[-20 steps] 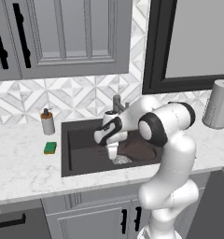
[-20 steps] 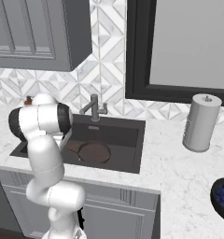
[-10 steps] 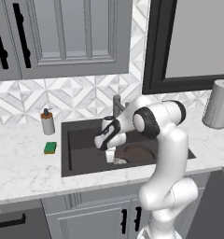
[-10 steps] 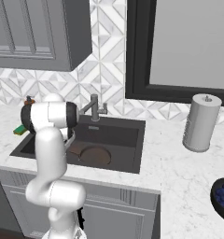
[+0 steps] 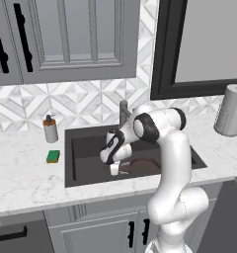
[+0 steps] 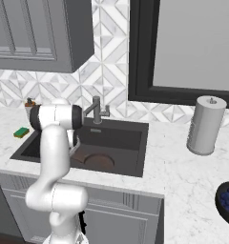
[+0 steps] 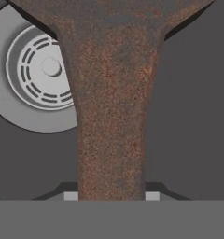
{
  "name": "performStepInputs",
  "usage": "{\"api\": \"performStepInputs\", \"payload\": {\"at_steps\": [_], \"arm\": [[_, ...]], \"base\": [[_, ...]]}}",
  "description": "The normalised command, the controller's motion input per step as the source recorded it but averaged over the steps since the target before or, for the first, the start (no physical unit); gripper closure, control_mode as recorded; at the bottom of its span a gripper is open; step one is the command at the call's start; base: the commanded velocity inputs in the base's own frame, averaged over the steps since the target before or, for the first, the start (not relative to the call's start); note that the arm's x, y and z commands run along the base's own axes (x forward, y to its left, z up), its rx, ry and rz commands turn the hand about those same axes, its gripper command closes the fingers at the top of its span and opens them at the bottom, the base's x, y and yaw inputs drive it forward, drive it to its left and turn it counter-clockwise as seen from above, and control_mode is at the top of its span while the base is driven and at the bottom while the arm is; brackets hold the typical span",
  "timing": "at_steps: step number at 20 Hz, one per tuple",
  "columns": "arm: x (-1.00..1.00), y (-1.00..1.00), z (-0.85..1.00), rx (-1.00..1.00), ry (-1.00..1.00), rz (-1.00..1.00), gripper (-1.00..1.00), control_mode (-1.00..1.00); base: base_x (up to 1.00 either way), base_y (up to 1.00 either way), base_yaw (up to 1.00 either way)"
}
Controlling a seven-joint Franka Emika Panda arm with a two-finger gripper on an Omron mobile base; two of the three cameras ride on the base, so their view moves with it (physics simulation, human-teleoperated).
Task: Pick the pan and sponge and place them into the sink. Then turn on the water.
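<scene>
The dark brown pan point(image 5: 141, 166) lies low inside the dark grey sink point(image 5: 70, 148), also seen as the pan point(image 6: 98, 160) in the sink point(image 6: 135, 167). My gripper point(image 5: 114, 169) is shut on its long handle point(image 7: 111, 116), whose rusty brown shaft runs between my fingertips point(image 7: 71, 196) over the round metal drain point(image 7: 39, 70). The green and yellow sponge point(image 5: 53, 156) rests on the counter left of the basin, and shows as the sponge point(image 6: 21, 132) from the other side. No water runs from the faucet point(image 5: 123, 111).
A grey soap dispenser point(image 5: 50, 129) stands behind the sponge. A paper towel roll point(image 6: 205, 125) stands on the counter right of the sink, and a bowl of blueberries point(image 6: 228, 196) sits at the far right. Cabinets hang above.
The arm has swung down and a little left, lowering the pan deeper into the sink. The sponge has not moved.
</scene>
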Motion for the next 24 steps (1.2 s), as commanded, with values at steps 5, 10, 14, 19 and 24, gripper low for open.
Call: {"api": "performStepInputs", "payload": {"at_steps": [5,10,14,19,24], "arm": [[0.24,0.0,-0.44,-0.03,0.0,-0.03,1.0,-1.0],[0.2,0.0,-0.41,-0.02,0.0,0.0,1.0,-1.0],[0.18,0.0,-0.4,-0.01,0.0,0.0,1.0,-1.0],[0.12,0.0,-0.33,0.0,0.0,-0.01,1.0,-1.0],[0.0,0.04,-0.19,0.0,-0.01,0.0,1.0,-1.0]], "base": [[0.0,0.0,0.0],[0.0,0.0,0.0],[0.0,0.0,0.0],[0.0,0.0,0.0],[0.0,0.0,0.0]]}}
